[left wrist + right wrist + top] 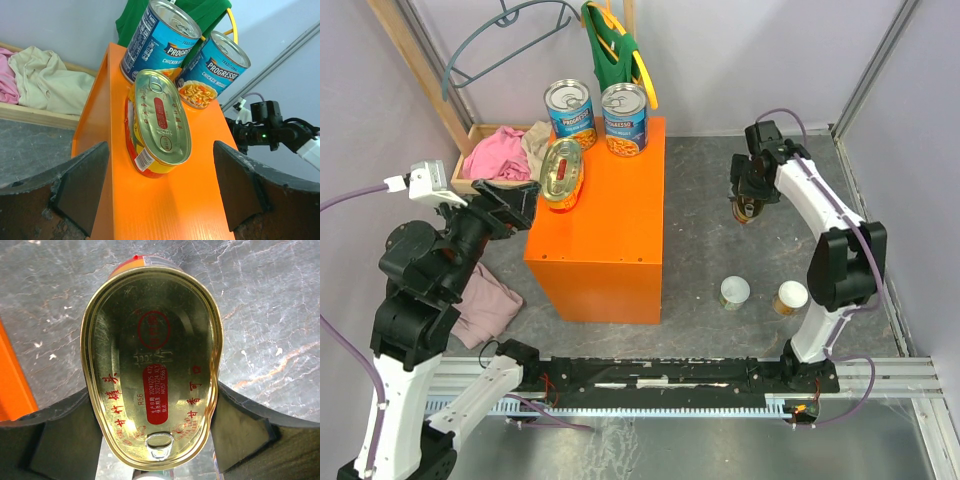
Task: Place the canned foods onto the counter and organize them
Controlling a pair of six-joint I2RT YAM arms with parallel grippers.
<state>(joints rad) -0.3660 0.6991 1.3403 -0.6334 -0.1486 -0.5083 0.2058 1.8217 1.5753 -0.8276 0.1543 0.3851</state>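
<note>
your right claw (152, 407) is clamped across the flat oval yellow-red tin (150, 330) at mid right of the top view, well apart from the big plain orange box (610, 240). carry it level — land it on bare orange below the other oval tin (562, 172), clear of the tall blue-labelled cans (570, 112). the left claw (160, 200) sits spread apart at the box's left edge — mind it.

Right gripper (152, 432) is clamping the oval tin (152, 370) by its long sides, gold lid facing the camera. Grey table (270, 315) is showing behind it, orange box (12, 385) edge at left.
</note>
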